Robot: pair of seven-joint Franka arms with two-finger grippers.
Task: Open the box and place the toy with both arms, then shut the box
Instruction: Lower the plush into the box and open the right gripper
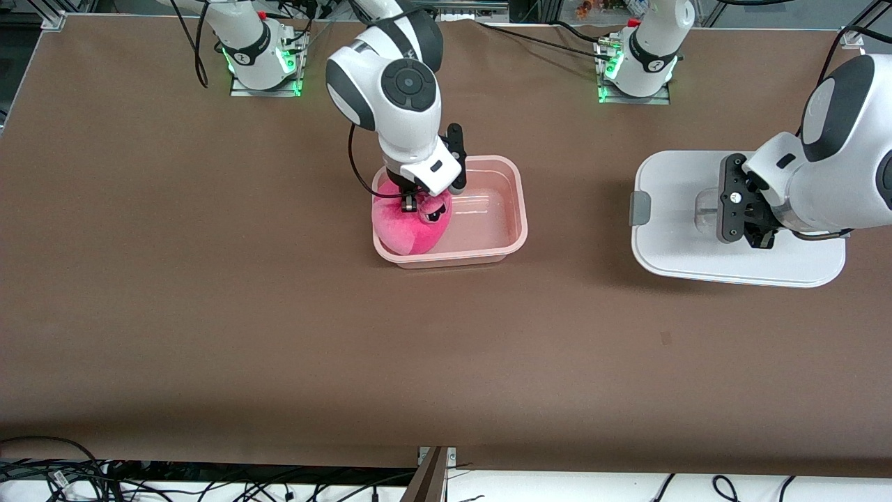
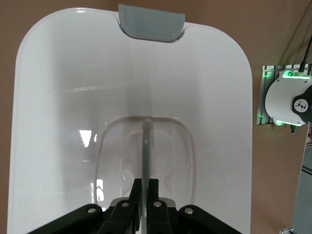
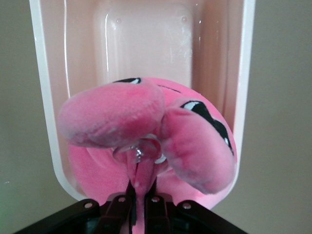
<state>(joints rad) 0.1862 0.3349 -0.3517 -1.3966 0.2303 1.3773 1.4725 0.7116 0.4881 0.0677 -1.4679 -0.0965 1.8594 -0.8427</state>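
Over the box (image 1: pixel 512 209), at its end toward the right arm: right gripper (image 1: pixel 416 203), pointing straight down and pinched shut on a small fold of the toy (image 1: pixel 404 230). Held from the top, most likely so as to drop neatly inside. Partly in the box already, but bulging over the rim at that end, so not yet lying flat on the bottom. Soft, fuzzy and hot pink, round like a blob, with droopy black eyes and two fat floppy flaps showing in the right wrist view (image 3: pixel 146 122). Easy to squash, so probably fine to let go and push in.

Box itself open, pale pink, smooth shiny plastic, rounded corners, most of its floor bare.

Well apart from the box, toward the left arm's end of the brown counter (image 1: pixel 209 314): the lid (image 1: pixel 669 209), held up in the air. White, smooth, glossy, with rounded corners and a grey clip (image 1: pixel 640 208) on the edge facing the box. Held there, at a guess, to leave room for the toy. Above its middle, left gripper (image 1: pixel 756 233), squeezed shut on the thin clear handle (image 2: pixel 145 146), ready to carry the lid to the box.
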